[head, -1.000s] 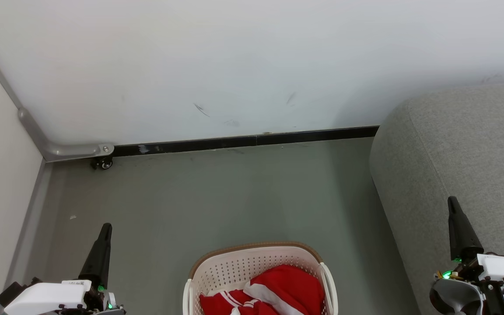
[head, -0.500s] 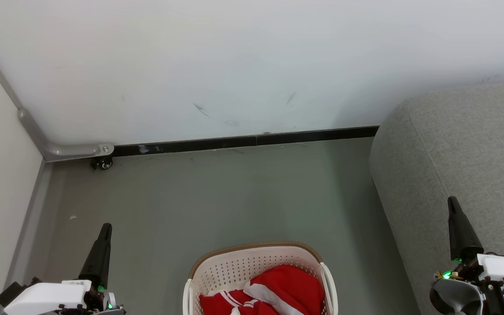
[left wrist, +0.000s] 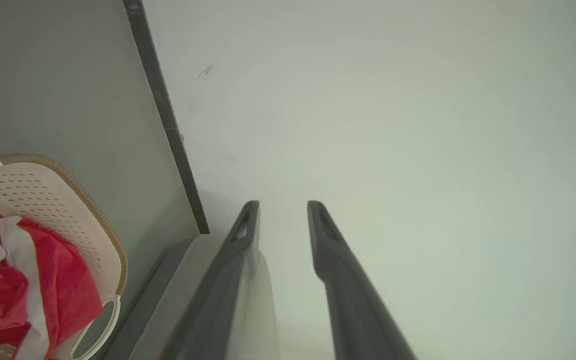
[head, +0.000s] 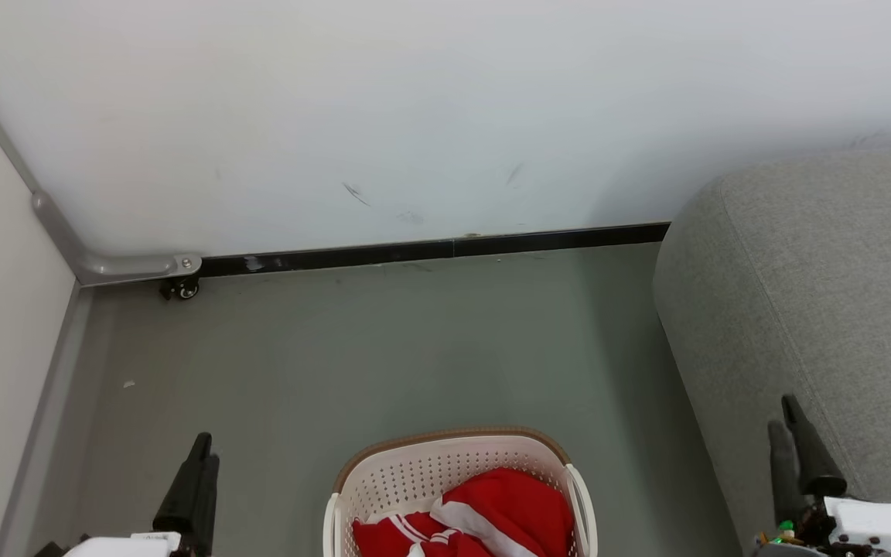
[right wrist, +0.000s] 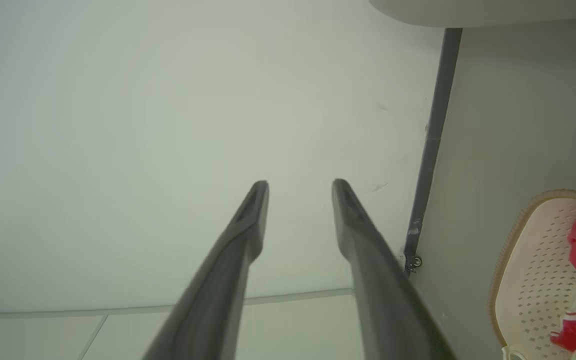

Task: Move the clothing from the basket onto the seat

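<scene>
The red clothing (head: 484, 510) with white stripes lies inside the cream basket (head: 445, 456), which stands on the grey floor (head: 384, 348). The grey seat (head: 817, 294) is at its right, near but apart. Behind them is a white wall (head: 414, 116) with a black baseboard (head: 430, 251). The left hand (left wrist: 283, 205) and the right hand (right wrist: 300, 183) are each a little open and hold nothing.

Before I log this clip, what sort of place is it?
Probably a living-room corner, perhaps a mock-up: a grey sofa beside a plain white wall, and a laundry basket of red clothing on the grey floor.
</scene>
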Controlling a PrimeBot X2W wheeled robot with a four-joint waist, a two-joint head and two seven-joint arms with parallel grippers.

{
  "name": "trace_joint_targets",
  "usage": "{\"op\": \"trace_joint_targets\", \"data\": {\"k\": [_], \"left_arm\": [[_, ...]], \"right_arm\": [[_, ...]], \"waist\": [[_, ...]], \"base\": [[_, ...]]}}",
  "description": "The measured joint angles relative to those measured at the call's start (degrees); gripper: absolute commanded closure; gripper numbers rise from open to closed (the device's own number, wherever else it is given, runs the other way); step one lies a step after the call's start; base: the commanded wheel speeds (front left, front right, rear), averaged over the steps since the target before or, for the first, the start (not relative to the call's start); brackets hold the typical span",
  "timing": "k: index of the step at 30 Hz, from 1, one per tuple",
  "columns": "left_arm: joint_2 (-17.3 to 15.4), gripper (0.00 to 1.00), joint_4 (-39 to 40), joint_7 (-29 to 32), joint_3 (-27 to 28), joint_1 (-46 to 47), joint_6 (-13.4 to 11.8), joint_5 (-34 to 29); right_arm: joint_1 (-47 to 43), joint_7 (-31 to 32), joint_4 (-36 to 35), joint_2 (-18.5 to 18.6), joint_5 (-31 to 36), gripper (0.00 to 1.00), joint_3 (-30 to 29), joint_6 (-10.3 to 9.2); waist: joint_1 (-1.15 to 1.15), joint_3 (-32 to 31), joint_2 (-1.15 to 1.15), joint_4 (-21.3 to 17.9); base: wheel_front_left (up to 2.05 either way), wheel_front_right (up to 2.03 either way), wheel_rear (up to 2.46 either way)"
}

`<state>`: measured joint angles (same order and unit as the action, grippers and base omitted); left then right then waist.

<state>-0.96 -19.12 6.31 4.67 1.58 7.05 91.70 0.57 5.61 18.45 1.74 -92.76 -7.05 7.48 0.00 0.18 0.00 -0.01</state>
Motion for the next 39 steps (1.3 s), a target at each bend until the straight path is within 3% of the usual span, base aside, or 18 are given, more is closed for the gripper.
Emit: {"op": "trace_joint_targets", "data": {"k": [14,20,30,39], "left_arm": [[0.10,0.00,0.23,-2.52,-2.33,-0.76,0.00,-0.94],[-0.04,0.00,0.67,-3.79,-3.30,-0.77,-0.01,-4.08],[-0.83,0.00,2.33,-5.87,-4.35,-0.76,-0.52,-12.21],[-2.21,0.00,4.17,-7.88,-7.06,-0.75,-1.82,-24.51]], "right_arm": [[-1.24,-2.22,-0.23,-0.15,1.14,0.00,1.78,0.00],[-1.46,-3.54,-0.68,-0.08,4.35,0.00,2.64,0.00],[-1.46,-5.36,-1.75,0.55,13.08,0.00,3.07,0.00],[-1.46,-7.28,-2.79,0.55,22.86,0.00,3.68,0.00]], "waist": [[0.00,-0.01,0.00,-0.01],[0.06,-0.05,0.00,0.01],[0.49,-0.30,0.00,0.09],[0.94,-0.85,0.00,0.24]], "base": [[0.00,0.00,0.00],[0.00,0.00,0.00],[0.00,0.00,0.00],[0.00,0.00,0.00]]}}
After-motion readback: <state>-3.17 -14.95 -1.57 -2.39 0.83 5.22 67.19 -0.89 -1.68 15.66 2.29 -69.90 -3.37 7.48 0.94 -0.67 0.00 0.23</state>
